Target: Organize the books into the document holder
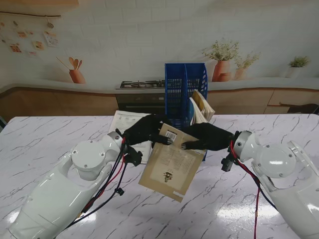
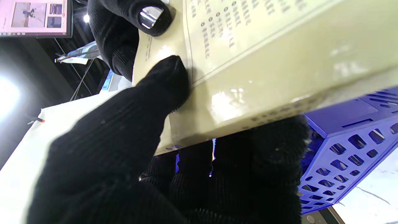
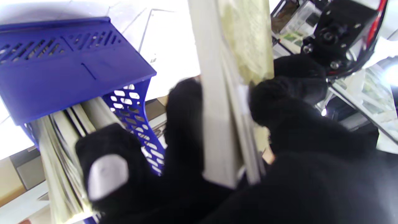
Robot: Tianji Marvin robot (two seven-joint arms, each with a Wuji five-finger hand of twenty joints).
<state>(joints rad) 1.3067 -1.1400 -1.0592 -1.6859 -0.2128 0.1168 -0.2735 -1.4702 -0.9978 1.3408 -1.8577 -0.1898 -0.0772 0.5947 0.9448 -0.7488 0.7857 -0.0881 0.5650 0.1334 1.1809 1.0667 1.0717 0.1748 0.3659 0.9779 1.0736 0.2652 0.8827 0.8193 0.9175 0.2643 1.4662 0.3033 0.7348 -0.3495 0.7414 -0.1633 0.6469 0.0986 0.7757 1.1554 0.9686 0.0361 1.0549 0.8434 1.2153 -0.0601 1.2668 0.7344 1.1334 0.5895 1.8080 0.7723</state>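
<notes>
Both hands hold one tan book in the air, just in front of the blue document holder. The left hand grips the book's upper corner, thumb on the printed cover and fingers wrapped beneath its edge. The right hand pinches the opposite edge, the pages clamped between its thumb and fingers. The book hangs tilted, its lower corner pointing towards the robot. The holder stands just beyond the fingertips, and its right compartment already carries books that lean outward. The step in hand appears to be carrying this book to the holder. Next it likely needs turning upright and lining up with a free slot before being lowered in.
</notes>
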